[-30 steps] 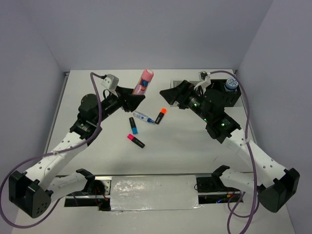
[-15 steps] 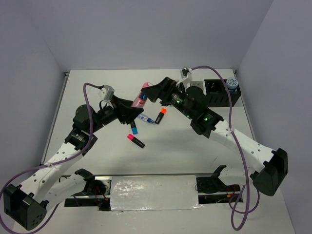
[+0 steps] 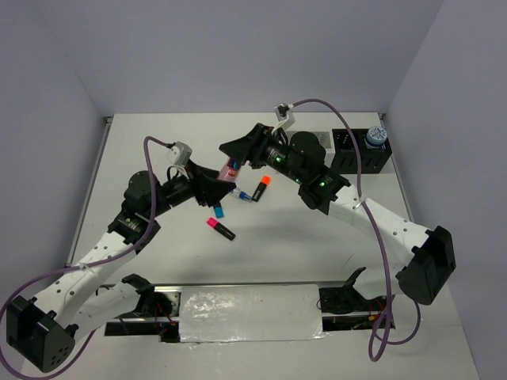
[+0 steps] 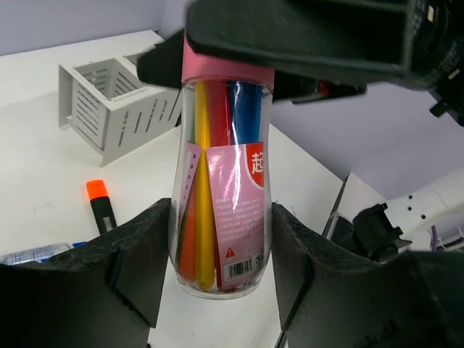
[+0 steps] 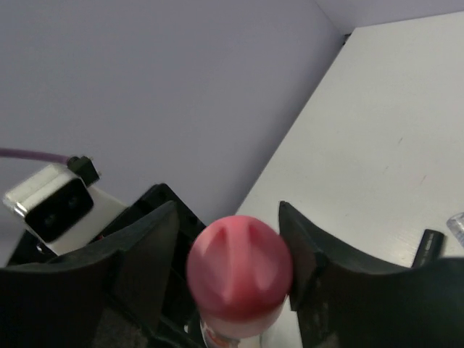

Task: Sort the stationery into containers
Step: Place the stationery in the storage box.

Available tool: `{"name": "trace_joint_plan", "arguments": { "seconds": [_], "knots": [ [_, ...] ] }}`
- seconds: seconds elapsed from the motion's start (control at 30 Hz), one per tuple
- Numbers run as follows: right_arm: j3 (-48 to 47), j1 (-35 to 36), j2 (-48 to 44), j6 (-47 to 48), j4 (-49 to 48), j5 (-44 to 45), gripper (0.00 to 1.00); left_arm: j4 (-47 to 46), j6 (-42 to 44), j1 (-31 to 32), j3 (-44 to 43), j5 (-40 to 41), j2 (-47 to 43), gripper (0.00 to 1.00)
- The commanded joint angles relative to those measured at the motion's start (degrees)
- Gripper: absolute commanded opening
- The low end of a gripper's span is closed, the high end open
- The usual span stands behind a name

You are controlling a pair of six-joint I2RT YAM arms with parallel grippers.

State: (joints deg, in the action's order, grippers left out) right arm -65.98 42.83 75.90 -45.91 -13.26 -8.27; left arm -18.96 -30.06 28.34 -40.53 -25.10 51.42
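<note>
Left claw [image 4: 221, 246]: clamped on pink-capped bottle [image 4: 221, 181], held above the worktop [image 3: 158, 142], centre of the top view. Right claw [image 5: 230, 232]: fingers bracket the cap [image 5: 239, 268]; firm hold cannot be told. Step, as judged: handover. Next calls for: cap secured, left release, carry toward black container [image 3: 360, 150], upper right.

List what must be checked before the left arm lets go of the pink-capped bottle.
1. Body of the bottle clamped by the left gripper: ok.
2. Fingers of the right gripper flank the pink cap: ok.
3. Those fingers tight on the cap: cannot tell.
4. Bottle held up off the table: ok.
5. The orange-capped highlighter lies apart from the bottle: ok.
</note>
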Motion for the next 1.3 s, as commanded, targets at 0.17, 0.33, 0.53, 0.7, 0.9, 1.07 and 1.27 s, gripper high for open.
{"name": "trace_joint_plan", "arguments": {
  "seconds": [0.17, 0.33, 0.53, 0.7, 0.9, 1.07, 1.27],
  "knots": [
    [1.55, 1.2, -3.47, 3.28, 1.12, -5.53, 0.76, -1.52, 1.59, -0.21, -6.13, 5.41, 0.26, 0.0],
    [2.16, 1.2, -6.02, 6.53, 4.63, -2.89, 0.7, 0.33, 3.52, -0.21, -6.93, 5.16, 0.0, 0.0],
    [1.82, -0.2, -6.73, 9.08, 3.95, -4.2, 0.63, -1.86, 5.01, -0.21, -5.35, -0.64, -0.71, 0.0],
    [-2.66, -2.4, -3.57, 9.17, 6.22, -8.25, 0.69, -2.48, 5.89, -0.04, -4.99, -4.07, -0.79, 0.0],
    [-3.46, -2.49, -3.3, 10.66, 7.54, -8.69, 0.5, -1.96, 6.95, 0.14, -5.35, -4.69, -0.35, 0.0],
    [-3.28, -3.71, -4.27, 13.3, 9.47, -8.86, 0.0, 0.84, 7.04, 0.14, -7.19, -0.84, 1.22, 0.31],
    [0.84, -16.1, -7.17, 28.64, 10.98, 17.2, 0.0, 39.63, 0.28, 0.14, -28.84, 35.16, 6.58, 0.99]
  ]
}}
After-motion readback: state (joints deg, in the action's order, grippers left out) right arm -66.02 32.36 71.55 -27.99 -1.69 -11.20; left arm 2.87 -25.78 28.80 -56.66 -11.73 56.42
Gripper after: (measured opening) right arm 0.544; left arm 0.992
